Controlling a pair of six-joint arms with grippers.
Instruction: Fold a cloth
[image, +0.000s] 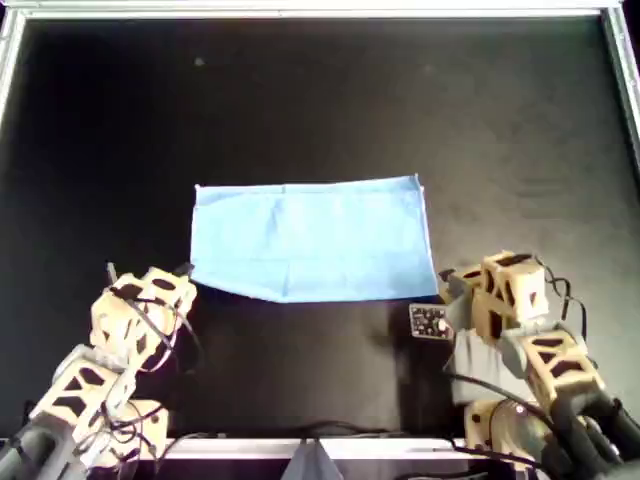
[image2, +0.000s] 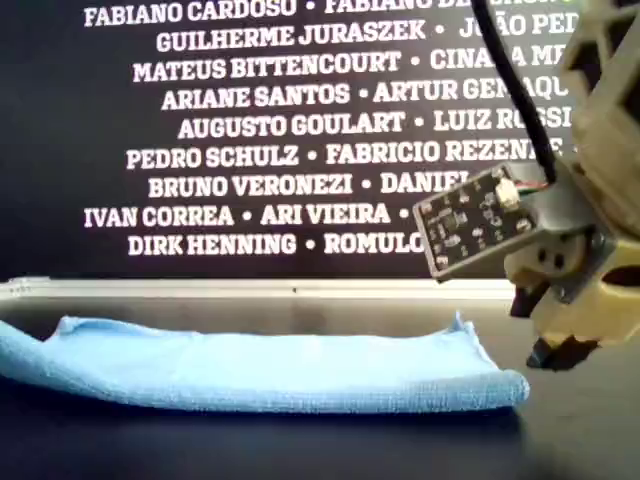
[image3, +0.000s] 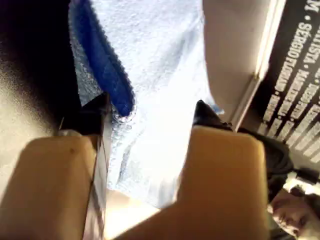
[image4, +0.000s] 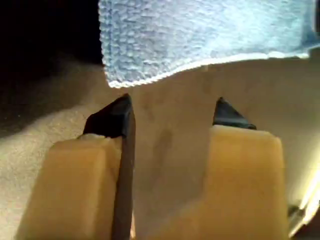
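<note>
The light blue cloth (image: 312, 238) lies flat as a wide rectangle in the middle of the black table, seemingly doubled over, with a thick rounded edge in the exterior view (image2: 270, 372). My left gripper (image: 183, 272) is at the cloth's near left corner in the overhead view. Its jaws stand open in the left wrist view (image3: 152, 114), straddling the cloth's edge (image3: 150, 50). My right gripper (image: 447, 281) hovers just off the cloth's near right corner in the overhead view. It is open (image4: 172, 107), with bare table between its fingers and the cloth's corner (image4: 200, 30) just ahead.
A white frame (image: 300, 12) rims the black table. A small circuit board (image: 428, 321) juts from the right wrist and shows large in the exterior view (image2: 470, 220). A dark banner with white names (image2: 260, 130) hangs behind the table.
</note>
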